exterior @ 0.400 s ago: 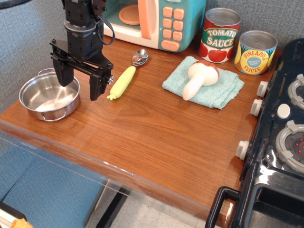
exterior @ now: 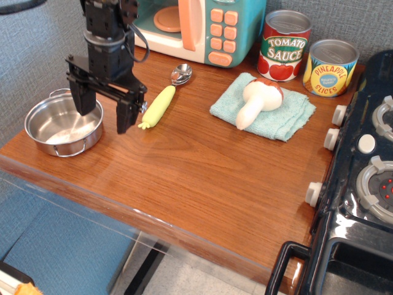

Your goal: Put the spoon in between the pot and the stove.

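Spoon (exterior: 162, 98) lies flat on the wooden table (exterior: 202, 184), handle end at 7 o'clock and metal bowl at 1 o'clock, nearly touching the microwave (exterior: 202, 27) base. Nearest the camera, the stove (exterior: 362, 203) occupies the right edge, with white knobs facing the table and the oven-door handle at lower right. The pot (exterior: 63, 123) sits at the left edge of the table, upright, with nothing in it. The gripper (exterior: 104, 112) hangs jaws-down and spread wide, holding nothing; one finger is over the pot's right rim, the other just left of the spoon handle, at its 9 o'clock. A teal cloth (exterior: 270, 114) lies at 3 o'clock from the spoon, well apart, with a toy mushroom (exterior: 258, 101) resting on it. Two cans (exterior: 307, 52) stand at the back, right of the microwave, against the grey wall.
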`<state>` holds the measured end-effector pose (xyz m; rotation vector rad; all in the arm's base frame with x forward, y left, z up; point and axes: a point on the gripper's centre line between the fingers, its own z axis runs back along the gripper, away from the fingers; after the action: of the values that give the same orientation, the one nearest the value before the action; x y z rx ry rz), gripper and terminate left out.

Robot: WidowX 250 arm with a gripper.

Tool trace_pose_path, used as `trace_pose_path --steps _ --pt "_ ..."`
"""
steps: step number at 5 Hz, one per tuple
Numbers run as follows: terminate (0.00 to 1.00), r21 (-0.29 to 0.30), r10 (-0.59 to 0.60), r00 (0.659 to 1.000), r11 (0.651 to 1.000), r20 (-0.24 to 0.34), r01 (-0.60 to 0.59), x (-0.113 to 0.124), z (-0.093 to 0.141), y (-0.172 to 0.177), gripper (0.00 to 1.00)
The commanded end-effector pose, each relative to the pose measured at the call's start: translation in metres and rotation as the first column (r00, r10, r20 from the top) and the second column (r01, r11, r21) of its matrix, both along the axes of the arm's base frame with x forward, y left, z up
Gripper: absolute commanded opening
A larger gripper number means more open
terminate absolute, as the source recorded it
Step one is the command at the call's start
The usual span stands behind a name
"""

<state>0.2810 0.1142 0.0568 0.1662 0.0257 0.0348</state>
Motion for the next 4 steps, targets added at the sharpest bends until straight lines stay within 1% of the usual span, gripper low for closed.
trace_pose_path --steps 1,2,3,4 --pt "0.0 -0.02 0.038 0.992 0.999 0.117 -0.036 0.067 0.016 -0.005 1.0" --pt "0.0 -0.042 0.067 0.984 0.997 0.162 -0.061 0.09 0.002 -0.003 1.0" --pt "0.0 -0.034 0.124 0.977 0.992 0.172 -0.12 0.094 -0.017 0.001 1.0" --pt "0.0 -0.04 0.184 0.969 0.983 0.167 -0.18 0.093 -0.03 0.006 1.0"
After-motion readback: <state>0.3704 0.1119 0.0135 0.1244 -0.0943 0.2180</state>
